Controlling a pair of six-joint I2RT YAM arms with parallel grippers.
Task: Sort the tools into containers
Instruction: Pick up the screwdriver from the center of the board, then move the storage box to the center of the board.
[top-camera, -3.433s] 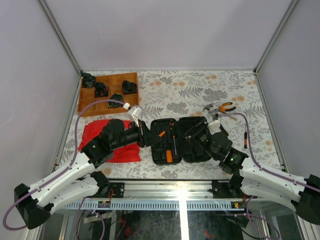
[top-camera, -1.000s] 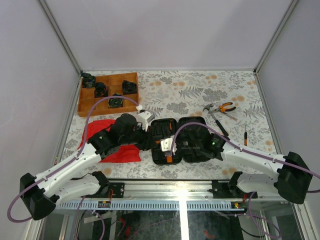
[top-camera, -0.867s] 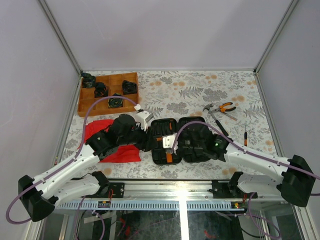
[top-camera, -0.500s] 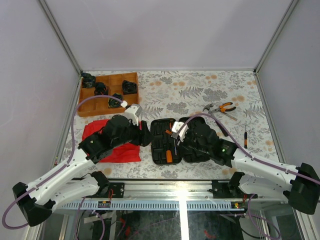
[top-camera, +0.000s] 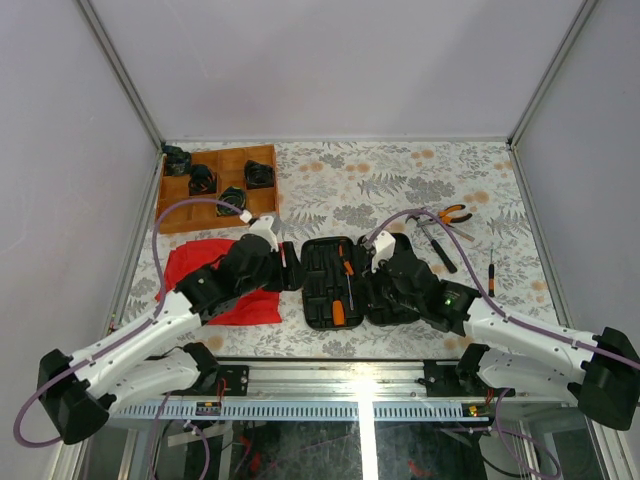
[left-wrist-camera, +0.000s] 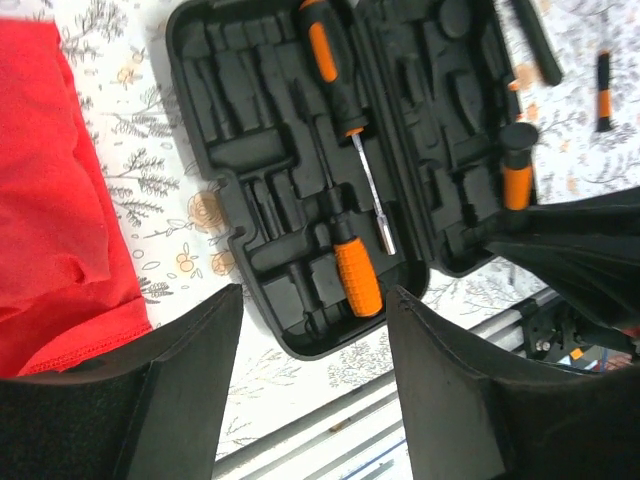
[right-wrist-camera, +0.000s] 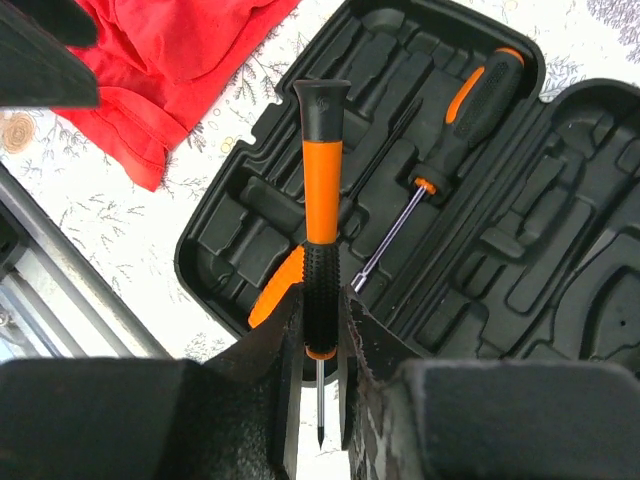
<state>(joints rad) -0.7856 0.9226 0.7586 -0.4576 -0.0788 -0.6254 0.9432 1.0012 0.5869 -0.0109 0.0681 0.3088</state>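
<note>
The black tool case (top-camera: 322, 300) lies open mid-table. In its left half rest a long orange-and-black screwdriver (left-wrist-camera: 335, 70) and a stubby orange handle (left-wrist-camera: 357, 275). My left gripper (top-camera: 292, 272) hangs open at the case's left edge, nothing between its fingers (left-wrist-camera: 190, 390). My right gripper (right-wrist-camera: 322, 300) is shut on a slim orange-and-black screwdriver (right-wrist-camera: 322, 200), held above the case, tip pointing down toward the table. From the top the right gripper (top-camera: 378, 262) is over the case's right half. Orange-handled pliers (top-camera: 452, 213) and another small screwdriver (top-camera: 490, 272) lie on the table to the right.
A wooden compartmented tray (top-camera: 262, 199) with dark parts stands at the back left. A red cloth (top-camera: 200, 275) lies left of the case, under my left arm. A dark-handled hammer (top-camera: 432, 240) lies beside the pliers. A metal rail runs along the near edge.
My left gripper has opened and drawn back left of the case; the long screwdriver now lies in it. My right gripper carried the slim screwdriver from the left half toward the right half.
</note>
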